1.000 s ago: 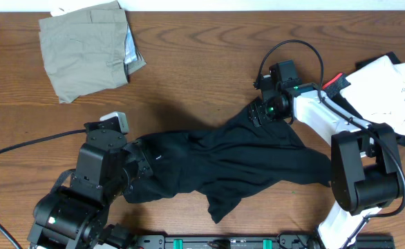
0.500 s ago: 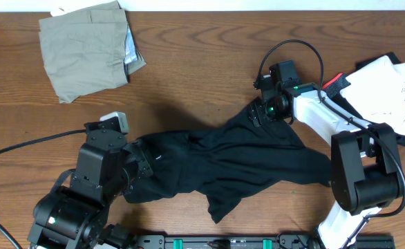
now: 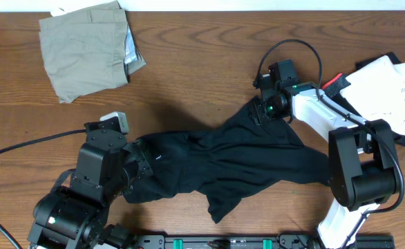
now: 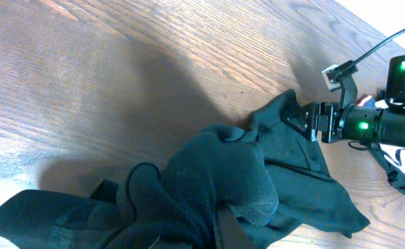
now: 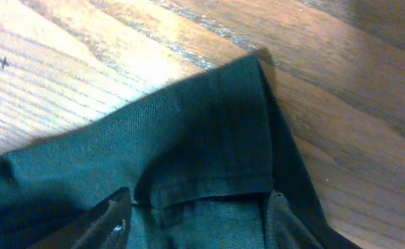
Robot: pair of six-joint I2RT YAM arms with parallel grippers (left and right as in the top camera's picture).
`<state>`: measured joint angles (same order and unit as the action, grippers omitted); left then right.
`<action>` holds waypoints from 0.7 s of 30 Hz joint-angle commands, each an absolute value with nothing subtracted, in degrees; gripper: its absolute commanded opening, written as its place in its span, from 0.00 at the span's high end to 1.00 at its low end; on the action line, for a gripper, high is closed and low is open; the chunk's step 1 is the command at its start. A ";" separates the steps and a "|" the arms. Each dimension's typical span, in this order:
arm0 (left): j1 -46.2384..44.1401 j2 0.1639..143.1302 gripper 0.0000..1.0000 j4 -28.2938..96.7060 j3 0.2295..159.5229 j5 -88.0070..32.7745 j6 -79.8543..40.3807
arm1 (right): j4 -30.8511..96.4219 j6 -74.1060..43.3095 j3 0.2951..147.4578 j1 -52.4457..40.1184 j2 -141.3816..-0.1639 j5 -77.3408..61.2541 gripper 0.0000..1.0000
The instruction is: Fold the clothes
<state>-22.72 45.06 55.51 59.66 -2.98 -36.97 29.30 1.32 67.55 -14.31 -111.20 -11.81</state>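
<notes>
Brown wood-grain table [image 3: 202, 62] filling the frame, black cable [image 3: 23, 146] trailing across its lower left, white strip of background along the top edge.

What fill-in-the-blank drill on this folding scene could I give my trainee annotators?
1. The left gripper grips, and the right gripper is closing on, the ____ T-shirt.
2. The khaki garment lies folded at the table's far ____ corner.
3. The white printed garment lies beside the ____ arm.
4. The table is made of ____.

Missing words: black; left; right; wood
</notes>
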 commanded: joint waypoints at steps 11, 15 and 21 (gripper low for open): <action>-22.85 44.86 0.94 55.48 60.95 -1.89 -35.59 | 29.76 -0.82 67.90 -13.82 -113.47 -10.41 0.74; -22.85 44.86 0.94 55.46 60.95 -1.91 -35.62 | 30.72 -1.30 68.16 -13.82 -113.47 -8.78 0.82; -22.85 44.86 0.94 55.44 60.95 -1.89 -35.59 | 35.20 -2.42 71.81 -13.82 -113.45 -5.56 0.97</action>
<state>-22.72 45.06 55.53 59.66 -2.98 -36.93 34.13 -1.21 69.73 -14.00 -112.16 -8.47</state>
